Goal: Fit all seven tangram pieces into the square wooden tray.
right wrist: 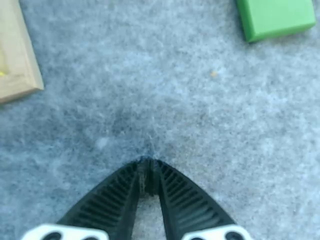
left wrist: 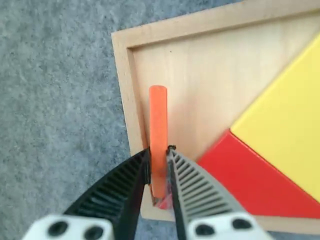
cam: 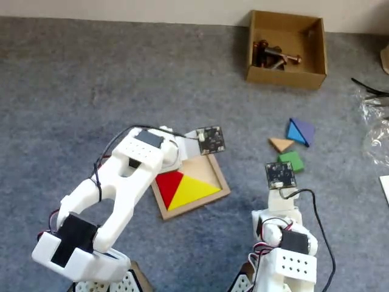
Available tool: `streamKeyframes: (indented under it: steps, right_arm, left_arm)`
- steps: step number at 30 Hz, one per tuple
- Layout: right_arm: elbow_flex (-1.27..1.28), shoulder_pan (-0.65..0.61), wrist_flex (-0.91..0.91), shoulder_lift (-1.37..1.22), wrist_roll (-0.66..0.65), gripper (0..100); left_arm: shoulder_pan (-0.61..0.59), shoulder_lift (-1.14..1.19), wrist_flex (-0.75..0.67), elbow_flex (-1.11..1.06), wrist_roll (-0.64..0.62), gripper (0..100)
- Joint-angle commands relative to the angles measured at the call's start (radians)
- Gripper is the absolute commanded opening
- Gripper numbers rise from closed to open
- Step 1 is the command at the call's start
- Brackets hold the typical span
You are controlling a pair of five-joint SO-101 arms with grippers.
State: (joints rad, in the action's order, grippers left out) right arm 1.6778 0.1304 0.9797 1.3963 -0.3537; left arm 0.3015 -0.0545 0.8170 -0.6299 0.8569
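Placement step, third piece of seven. Left end effector (left wrist: pixel 159 151) grips an orange piece (left wrist: pixel 158 115) between nearly closed jaws. It holds the piece upright on edge over the bare floor of the square wooden tray (left wrist: pixel 200 22), just beside one tray wall and near a corner. Lower edge of the piece sits at or close to the tray floor; contact cannot be confirmed. Red triangle (left wrist: pixel 250 187) and yellow triangle (left wrist: pixel 285 125) lie flat in the tray, touching along one edge, with the red one just beside the jaws.

Judged next move: tip the orange piece flat into the free region and align an edge with the wall or the red triangle before release. Standing on edge, it may topple the wrong way or ride up on the red triangle.

Right end effector (right wrist: pixel 148 162) is closed on nothing, poised over the grey surface (right wrist: pixel 200 100) between the tray and the green square (right wrist: pixel 275 17). Tan triangle (cam: pixel 281 144), blue triangle (cam: pixel 296 132) and purple piece (cam: pixel 306 129) lie beyond the green square, well apart from the tray and not yet fitted.
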Motion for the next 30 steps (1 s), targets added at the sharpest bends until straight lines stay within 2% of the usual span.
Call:
streamKeyframes:
  steps: [1, 6, 12, 17, 23, 30]
  right_arm:
    - [0.022, 0.03, -0.028, -0.002, -0.012, 1.2]
    - [0.022, 0.03, -0.028, -0.002, -0.012, 1.2]
    - [0.022, 0.03, -0.028, -0.002, -0.012, 1.2]
    - [0.022, 0.03, -0.027, -0.002, -0.012, 1.2]
    - [0.022, 0.03, -0.027, -0.002, -0.012, 1.2]
    - [0.022, 0.03, -0.027, -0.002, -0.012, 1.2]
  left_arm:
    - [0.064, -0.039, -0.003, -0.027, -0.012, 1]
    - [0.137, -0.041, 0.0, -0.056, -0.014, 1]
    - [0.154, -0.041, 0.002, -0.065, -0.014, 1]
    - [0.12, -0.041, -0.003, -0.058, -0.014, 1]
    - [0.016, -0.041, -0.052, -0.059, -0.008, 1]
    - [0.007, -0.041, -0.055, -0.048, -0.008, 1]
